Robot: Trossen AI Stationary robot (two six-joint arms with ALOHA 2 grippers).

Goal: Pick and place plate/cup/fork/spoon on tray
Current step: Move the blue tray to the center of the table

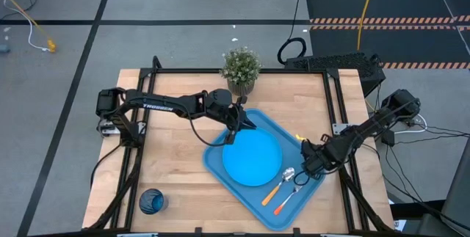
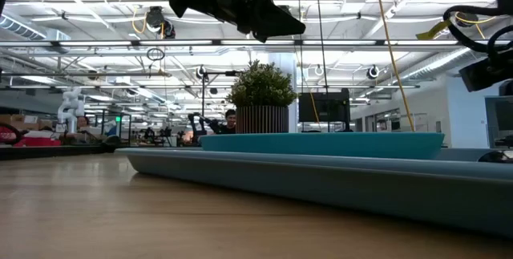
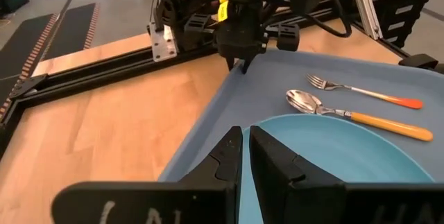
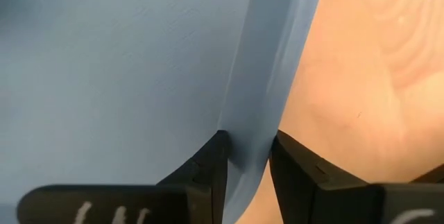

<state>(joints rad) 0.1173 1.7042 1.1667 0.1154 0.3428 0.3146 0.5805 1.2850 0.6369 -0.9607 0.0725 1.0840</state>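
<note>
Left arm reaches toward table centre, left gripper (image 3: 245, 156) raised, fingers nearly together, holding nothing. Right arm angled inward, right gripper (image 4: 244, 156) low, fingers pinching a rim.

From my station: light wooden table (image 1: 176, 171) with black frame rails along its edges. Directly on it I see the blue tray (image 1: 220, 165), set at an angle right of centre; the dark blue cup (image 1: 151, 201), well apart near the front left corner; a small potted plant (image 1: 241, 70) at the back edge, just beside the tray's far corner.
</note>
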